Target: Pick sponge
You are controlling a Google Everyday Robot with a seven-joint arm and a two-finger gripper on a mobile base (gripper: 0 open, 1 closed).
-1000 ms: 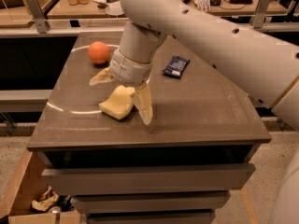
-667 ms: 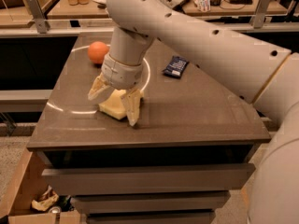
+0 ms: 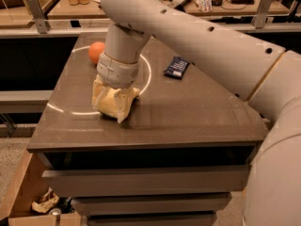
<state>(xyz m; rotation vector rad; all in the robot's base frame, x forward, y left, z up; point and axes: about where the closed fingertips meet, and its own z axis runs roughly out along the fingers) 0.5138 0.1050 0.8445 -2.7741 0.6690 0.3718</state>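
Observation:
The pale yellow sponge (image 3: 111, 102) lies on the brown table (image 3: 193, 114), left of the middle. My gripper (image 3: 109, 113) has come down and to the left over it. Its pale yellow fingers (image 3: 97, 96) stand on either side of the sponge and press against it, so the gripper is shut on the sponge. The sponge still rests on the table top. My wrist and arm hide the sponge's top and far side.
An orange ball (image 3: 96, 52) sits at the table's back left, just behind my wrist. A dark blue packet (image 3: 177, 67) lies to the right of the arm. A cardboard box (image 3: 23, 206) with scraps stands on the floor at the lower left.
The gripper has dropped down onto the sponge. Its fingers, spread wide before, have closed in against the sponge's sides.

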